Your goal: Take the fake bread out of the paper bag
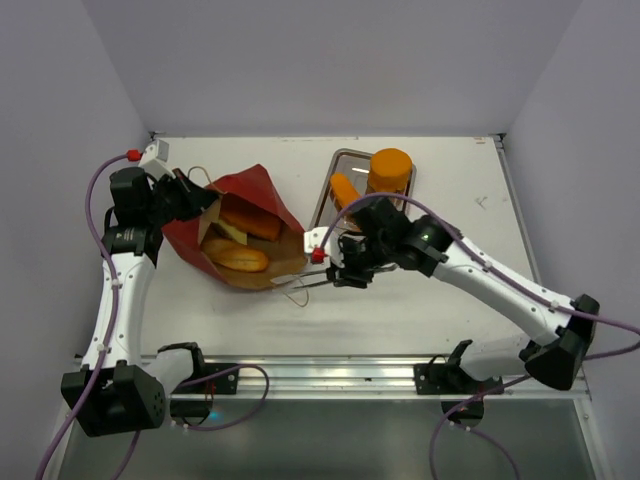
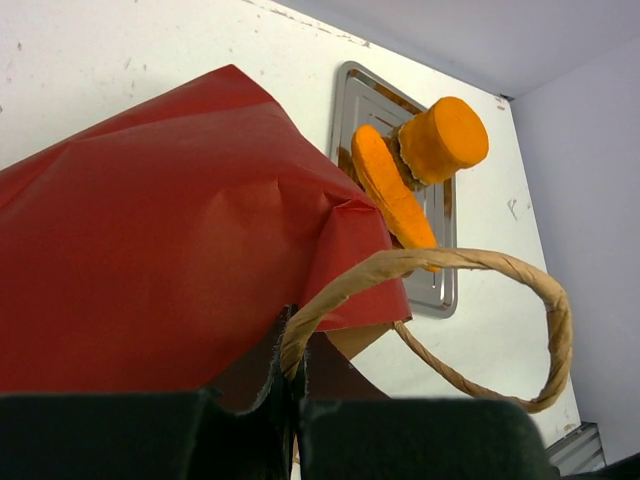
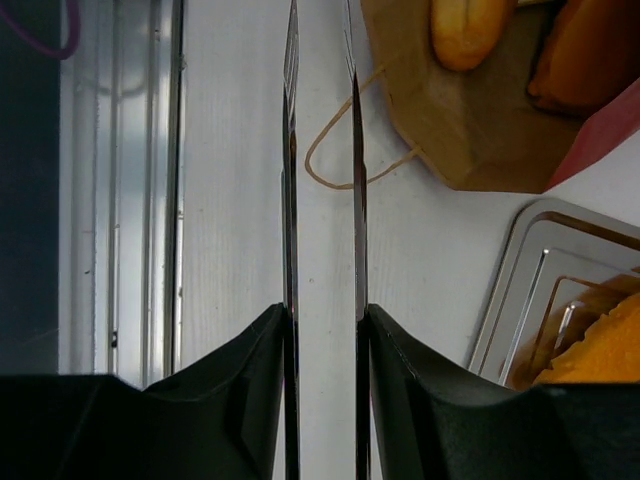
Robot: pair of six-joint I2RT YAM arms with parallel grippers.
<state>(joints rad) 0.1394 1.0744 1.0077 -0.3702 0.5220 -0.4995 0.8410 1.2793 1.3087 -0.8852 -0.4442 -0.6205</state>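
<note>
One paper bag (image 1: 262, 190); one metal tray (image 1: 338, 157); two robot arms (image 1: 120, 290); fake bread pieces (image 1: 238, 258) about five (three in bag centre-left, two on tray).

Bag (image 2: 150, 230): paper; the red outside is seen matt and creased, the brown kraft inside rougher. Handle (image 2: 552, 320): twisted paper cord, tan, ribbed. Bread (image 2: 445, 140): orange, matt, smooth with slight grain; plastic or foam cannot be told. Tray (image 2: 352, 100): bare metal, polished, reflections are carried. Table (image 1: 400, 320): white, matt, scuffs and specks are noted. Right fingers (image 3: 240, 390): matt black bases, thin dark blades, a metallic sheen is seen on the edges. Arms (image 1: 118, 300): smooth white hard shells, black joints, slight gloss. Cable (image 1: 89, 200): purple, smooth sheath. Rail (image 1: 330, 372): silver metal, dull sheen.
</note>
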